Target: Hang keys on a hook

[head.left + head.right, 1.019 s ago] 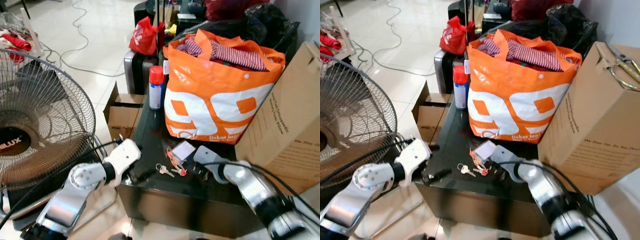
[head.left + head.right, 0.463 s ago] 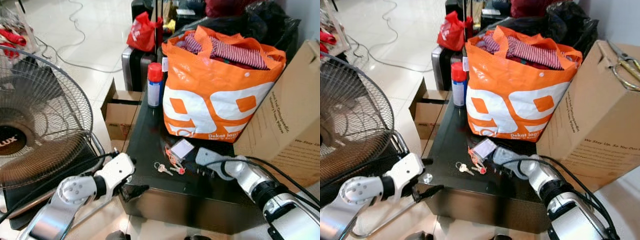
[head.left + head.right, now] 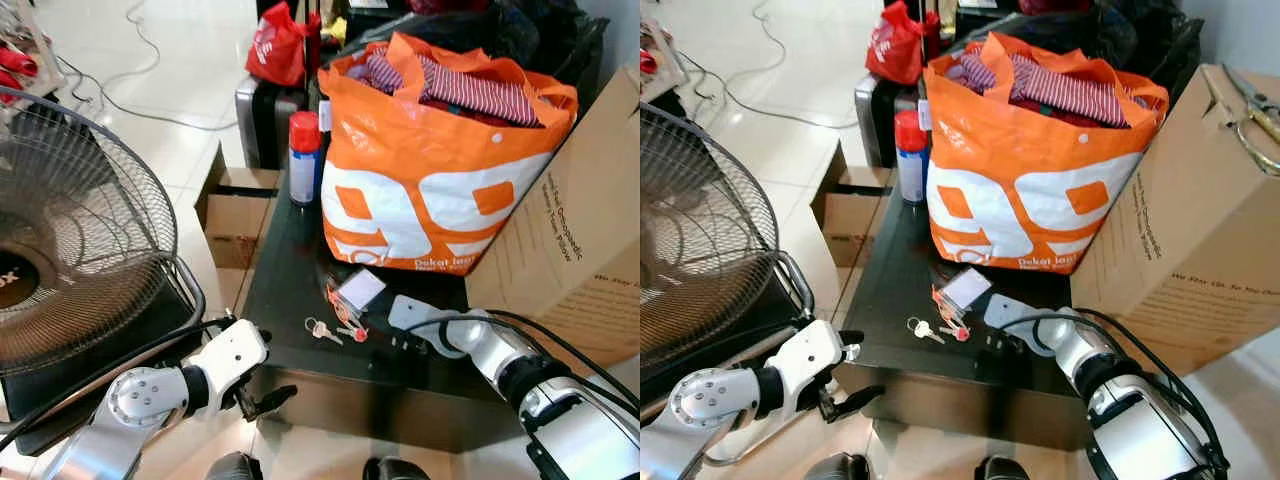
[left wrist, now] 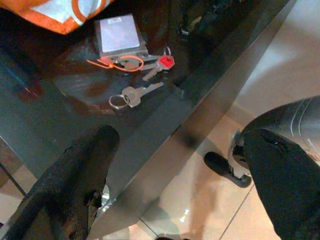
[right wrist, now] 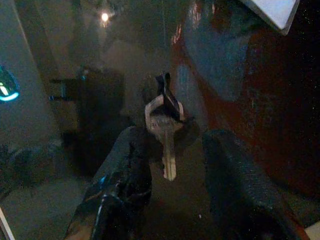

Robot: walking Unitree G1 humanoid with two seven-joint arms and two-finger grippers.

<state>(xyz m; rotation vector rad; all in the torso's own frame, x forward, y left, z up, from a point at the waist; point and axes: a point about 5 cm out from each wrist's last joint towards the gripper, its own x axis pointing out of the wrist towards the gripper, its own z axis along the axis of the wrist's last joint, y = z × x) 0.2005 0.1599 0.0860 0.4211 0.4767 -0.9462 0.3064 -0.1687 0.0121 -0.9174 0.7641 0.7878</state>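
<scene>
Head views show me the keys [image 3: 330, 329] lying on the dark desk [image 3: 290, 270], just in front of the orange bag [image 3: 430, 170] and beside a small grey card [image 3: 360, 289]. My right pincer [image 5: 172, 192] sits low on the desk with its fingers [image 5: 125, 180] parted either side of one silver key [image 5: 167, 145], not closed on it. My left pincer [image 4: 175, 165] hangs wide open off the desk's front edge, holding nothing. A fan [image 3: 70, 240] stands on my left.
</scene>
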